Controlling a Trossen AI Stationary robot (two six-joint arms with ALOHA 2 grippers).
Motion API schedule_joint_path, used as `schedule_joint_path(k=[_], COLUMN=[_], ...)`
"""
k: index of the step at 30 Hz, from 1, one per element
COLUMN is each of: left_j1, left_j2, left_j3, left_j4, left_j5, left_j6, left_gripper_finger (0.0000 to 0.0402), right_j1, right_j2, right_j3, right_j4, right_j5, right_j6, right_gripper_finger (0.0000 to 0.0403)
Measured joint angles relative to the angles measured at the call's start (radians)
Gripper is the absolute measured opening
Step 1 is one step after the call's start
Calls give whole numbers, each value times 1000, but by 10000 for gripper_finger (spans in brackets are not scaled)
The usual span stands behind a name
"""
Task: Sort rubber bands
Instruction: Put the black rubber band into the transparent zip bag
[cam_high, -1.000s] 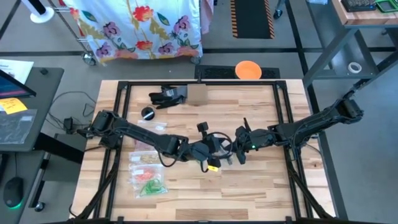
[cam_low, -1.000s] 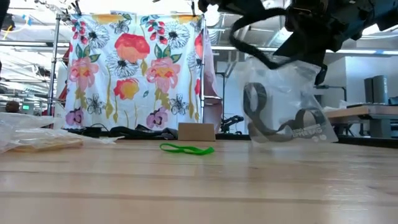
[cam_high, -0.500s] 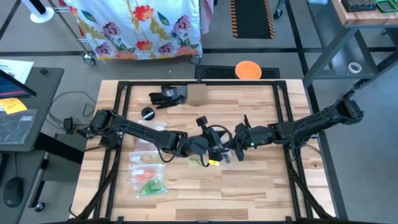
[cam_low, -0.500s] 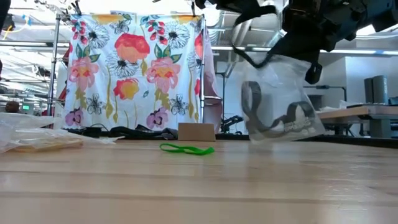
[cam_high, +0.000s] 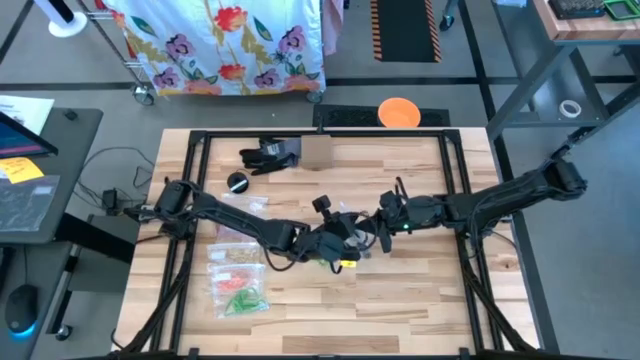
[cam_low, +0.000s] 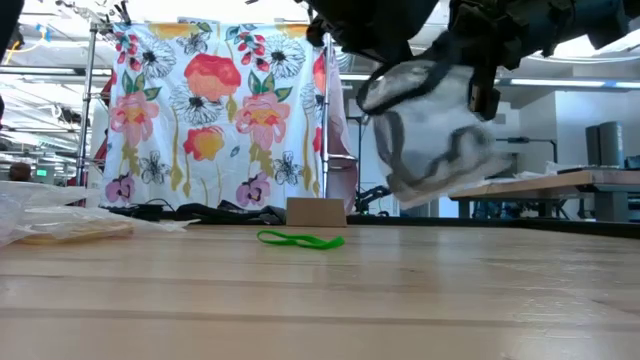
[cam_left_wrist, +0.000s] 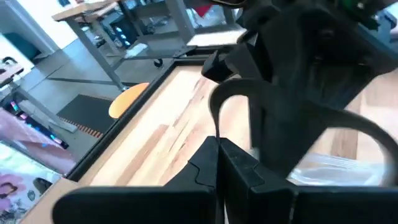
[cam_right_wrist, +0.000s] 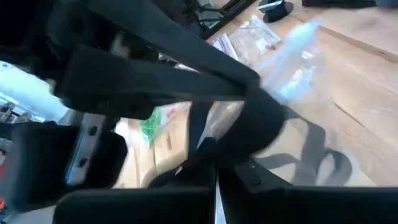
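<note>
Two grippers meet mid-table, both clamped shut: left gripper on a black band, right gripper on one clear bag held up off the wood. Dark bands sit inside. No legible print. Green band lies loose on table below, left of bag. Farther left, more filled bags.

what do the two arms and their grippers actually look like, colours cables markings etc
Both arms are dark, near-black, built of jointed tubular segments. The left gripper carries a small yellow piece beside it and looped black cables at the wrist; its fingers are flat, angular and matte black. The right gripper shows a small green light on the wrist, and its fingers are likewise black and flat.
</note>
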Motion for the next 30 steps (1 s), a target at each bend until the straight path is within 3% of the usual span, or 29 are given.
schedule_joint_path(k=[6, 10, 20, 30], left_j1=[-44, -71, -18, 94], left_j2=[26, 26, 30, 33], left_j3=[1, 1, -1, 1], left_j4=[6, 22, 36, 26], left_j5=[-201, -218, -36, 314], left_j6=[-26, -10, 2, -96], left_gripper_finger=[0, 0, 0, 0], right_j1=[-2, -2, 9, 50], right_j2=[-41, -48, -44, -44], right_j3=[0, 0, -3, 1], right_j4=[-14, -21, -29, 16], right_j5=[39, 52, 67, 55], right_j6=[-16, -20, -26, -53], right_gripper_finger=[0, 0, 0, 0])
